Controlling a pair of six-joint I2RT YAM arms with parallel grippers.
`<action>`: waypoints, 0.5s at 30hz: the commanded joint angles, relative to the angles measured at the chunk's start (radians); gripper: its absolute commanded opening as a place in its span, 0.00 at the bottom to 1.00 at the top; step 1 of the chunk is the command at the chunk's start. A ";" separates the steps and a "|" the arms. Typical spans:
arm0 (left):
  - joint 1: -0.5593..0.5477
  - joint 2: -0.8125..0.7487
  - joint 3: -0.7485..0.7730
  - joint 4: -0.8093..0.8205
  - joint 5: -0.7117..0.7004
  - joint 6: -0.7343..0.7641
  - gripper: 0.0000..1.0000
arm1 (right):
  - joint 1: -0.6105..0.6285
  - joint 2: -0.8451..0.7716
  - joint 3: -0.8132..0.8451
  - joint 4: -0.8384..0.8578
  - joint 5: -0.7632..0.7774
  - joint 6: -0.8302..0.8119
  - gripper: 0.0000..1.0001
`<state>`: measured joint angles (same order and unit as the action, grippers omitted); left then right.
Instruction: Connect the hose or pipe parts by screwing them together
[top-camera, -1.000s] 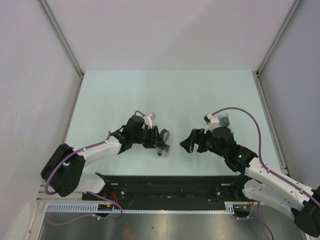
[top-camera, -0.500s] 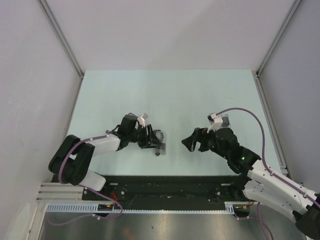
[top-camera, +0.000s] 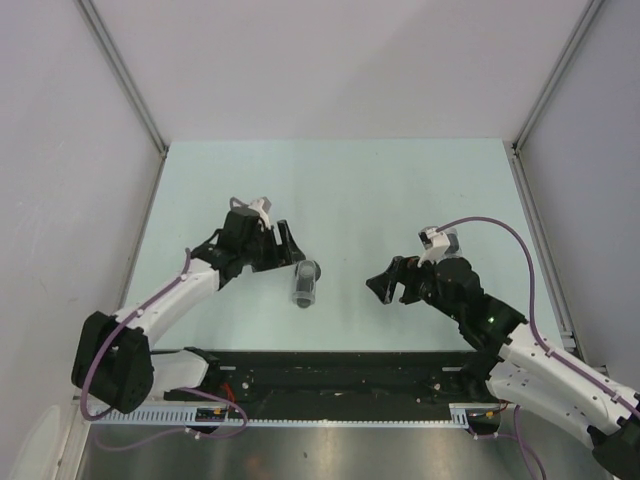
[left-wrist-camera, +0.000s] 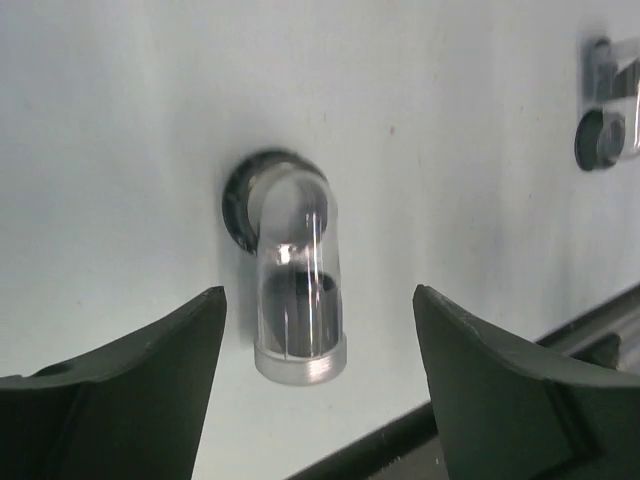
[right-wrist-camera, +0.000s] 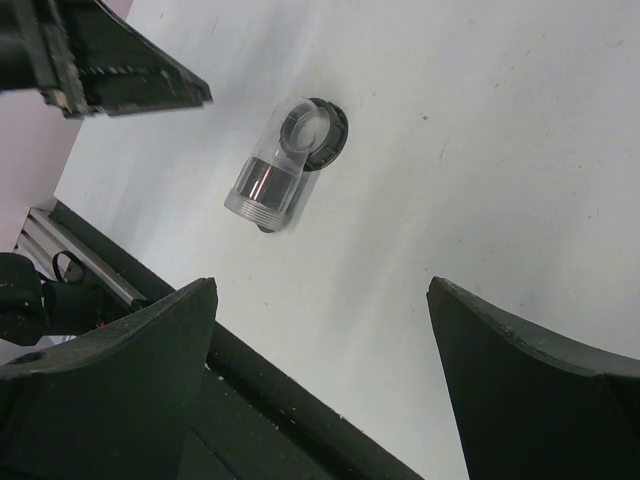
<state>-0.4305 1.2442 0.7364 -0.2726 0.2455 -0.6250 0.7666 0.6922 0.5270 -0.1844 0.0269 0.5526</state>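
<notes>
Overhead view of the pale green table (top-camera: 400, 190) with both arms reaching inward from the near edge. The pipe fitting (top-camera: 304, 283) lies on its side on the table surface between the two tools, nearer the left one, and touches neither. It is a short clear-to-silvery tube. A dark ring (left-wrist-camera: 243, 196) sits at the end that points away from the arm bases, and a threaded collar (left-wrist-camera: 300, 362) sits at the end that points towards the black rail (top-camera: 330, 370). Ring and tube appear as one joined body, but how far they are screwed together cannot be told. The left gripper (top-camera: 290, 250) is just beside the fitting's ring end. Its jaws are spread wide. In the left wrist view its two dark fingers (left-wrist-camera: 120, 390) stand either side of the tube with table showing between each finger and the tube. The right gripper (top-camera: 385, 285) is well apart from the fitting on its other side. Its jaws are likewise spread, nothing lies between them, and they point towards the fitting. In the right wrist view the fitting lies beyond its fingers (right-wrist-camera: 540, 380).
</notes>
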 joint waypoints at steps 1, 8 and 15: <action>-0.043 -0.026 0.156 -0.173 -0.234 0.116 0.77 | 0.000 -0.017 0.002 0.002 0.027 -0.017 0.92; -0.157 0.196 0.377 -0.289 -0.341 0.248 0.75 | 0.000 -0.029 0.002 -0.024 0.050 -0.019 0.92; -0.188 0.365 0.402 -0.298 -0.275 0.266 0.67 | 0.000 -0.088 0.002 -0.064 0.082 -0.023 0.91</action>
<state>-0.5976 1.5707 1.1057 -0.5182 -0.0223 -0.3992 0.7666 0.6449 0.5259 -0.2337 0.0662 0.5453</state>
